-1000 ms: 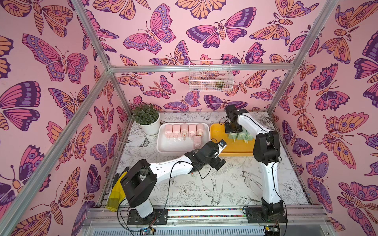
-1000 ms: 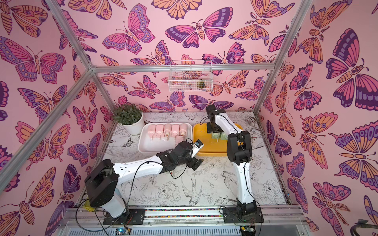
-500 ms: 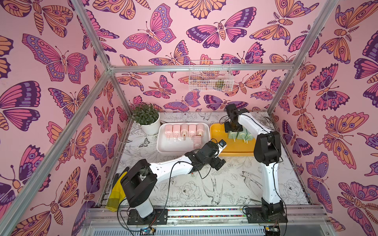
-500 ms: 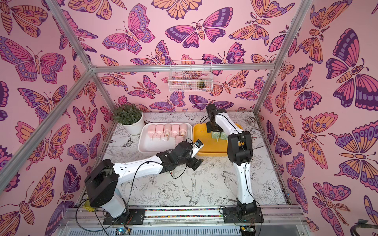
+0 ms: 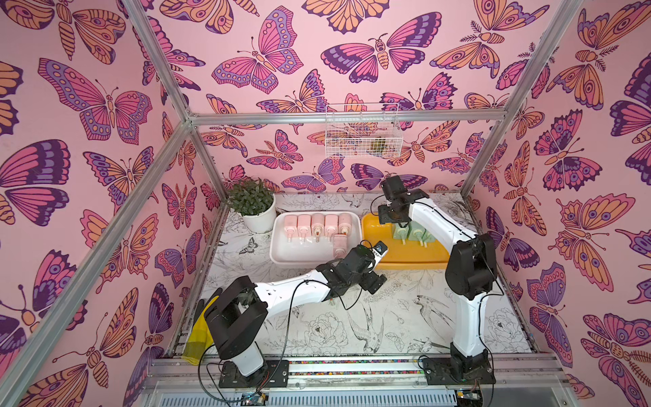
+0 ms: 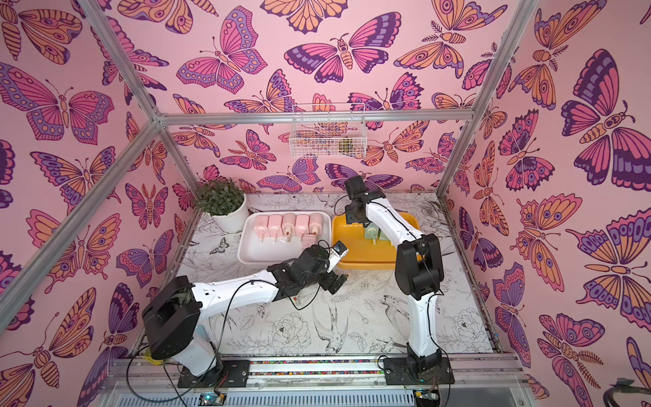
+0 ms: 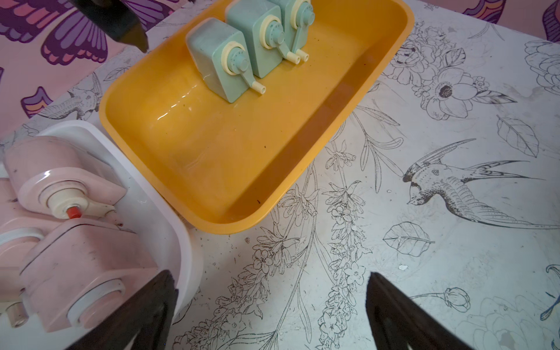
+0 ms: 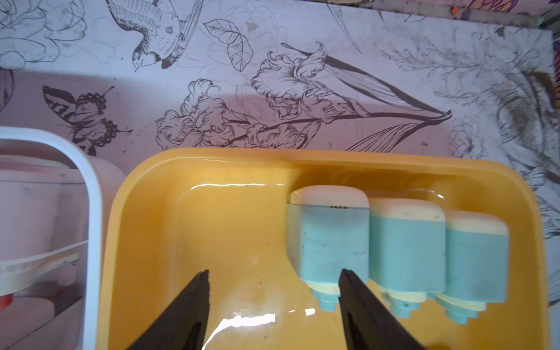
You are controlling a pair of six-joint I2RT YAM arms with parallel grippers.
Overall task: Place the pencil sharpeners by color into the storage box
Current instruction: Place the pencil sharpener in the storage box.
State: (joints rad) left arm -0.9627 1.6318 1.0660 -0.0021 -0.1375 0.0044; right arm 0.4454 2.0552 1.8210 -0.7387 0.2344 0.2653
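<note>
Right arm rising: left jaws gape empty by the white tray; right jaws apart beside green sharpeners.

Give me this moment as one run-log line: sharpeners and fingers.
pink sharpeners: six, white tray | green sharpeners: three seen, yellow tray | left fingers: open, empty | right fingers: open over yellow tray
</note>
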